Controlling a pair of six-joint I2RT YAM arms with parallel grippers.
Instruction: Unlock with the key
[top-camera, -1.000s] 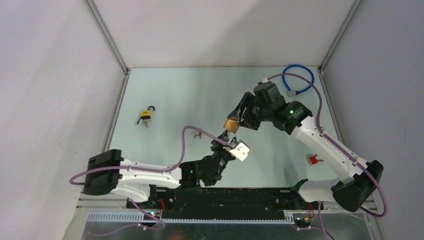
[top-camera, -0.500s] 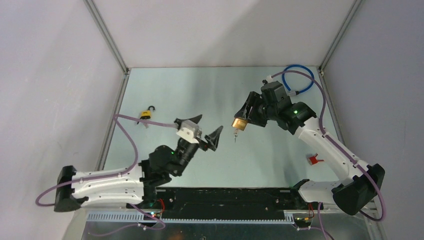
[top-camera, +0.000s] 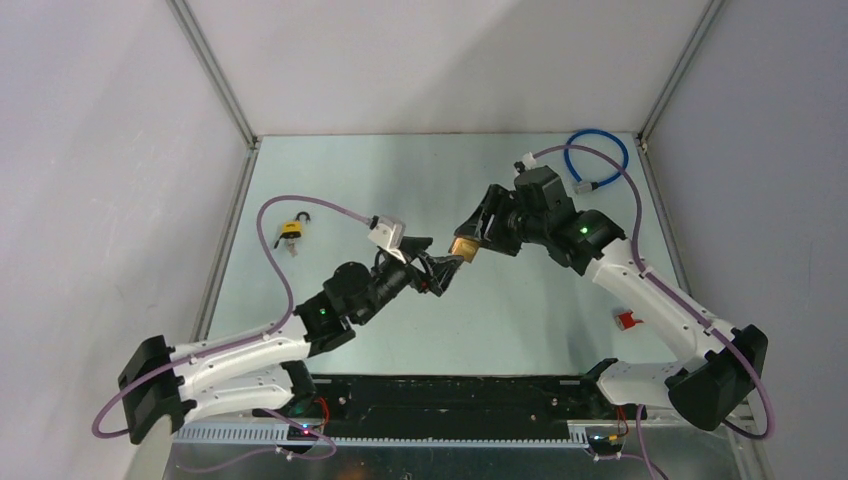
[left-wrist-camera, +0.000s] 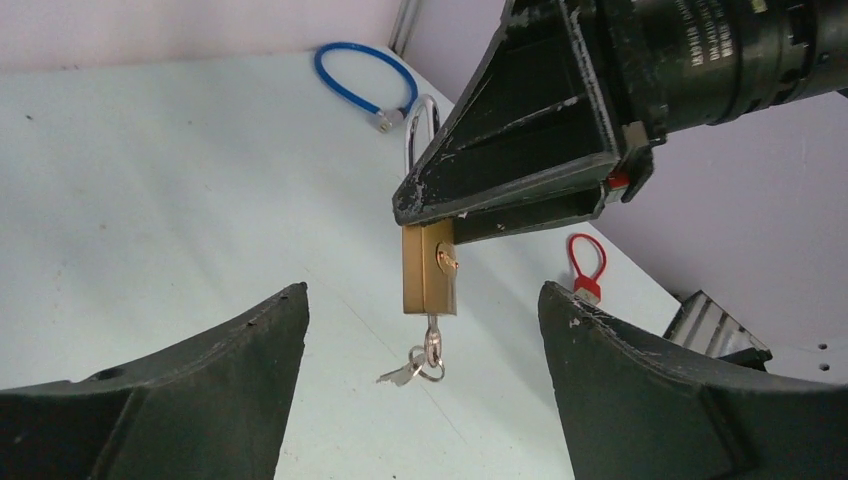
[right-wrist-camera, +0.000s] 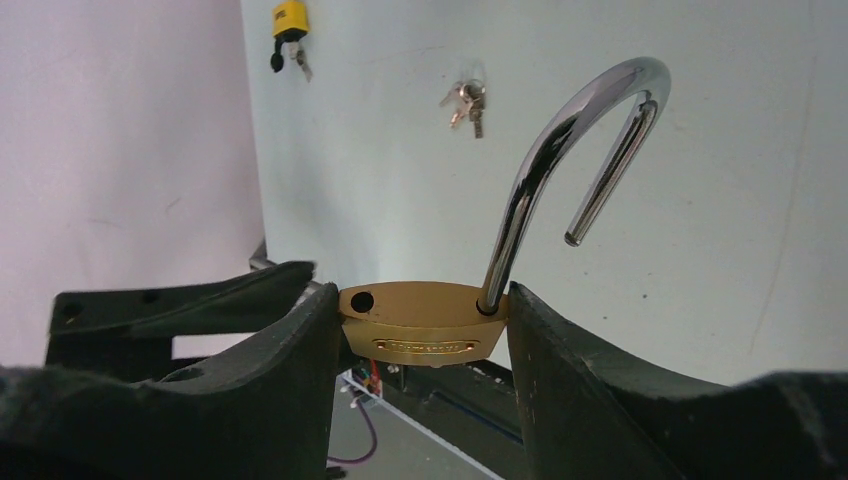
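My right gripper (top-camera: 470, 238) is shut on a brass padlock (right-wrist-camera: 425, 320) and holds it above the table. Its steel shackle (right-wrist-camera: 570, 150) is swung open, free end out of the body. In the left wrist view the padlock (left-wrist-camera: 428, 268) hangs from the right fingers (left-wrist-camera: 520, 150) with a key (left-wrist-camera: 432, 335) in its keyhole and a ring of spare keys (left-wrist-camera: 410, 370) dangling. My left gripper (left-wrist-camera: 425, 375) is open, its fingers on either side below the padlock, not touching it. In the top view the left gripper (top-camera: 432, 270) sits just left of the padlock (top-camera: 463, 245).
A yellow padlock (top-camera: 291, 231) with keys lies at the table's left. A loose key bunch (right-wrist-camera: 466, 100) lies on the table. A blue cable loop (top-camera: 597, 158) lies at the back right, a red seal tag (top-camera: 627, 320) at the right.
My left arm swung away to the left, then came back up, its open gripper now by the padlock. The right gripper kept its hold and shifted slightly.
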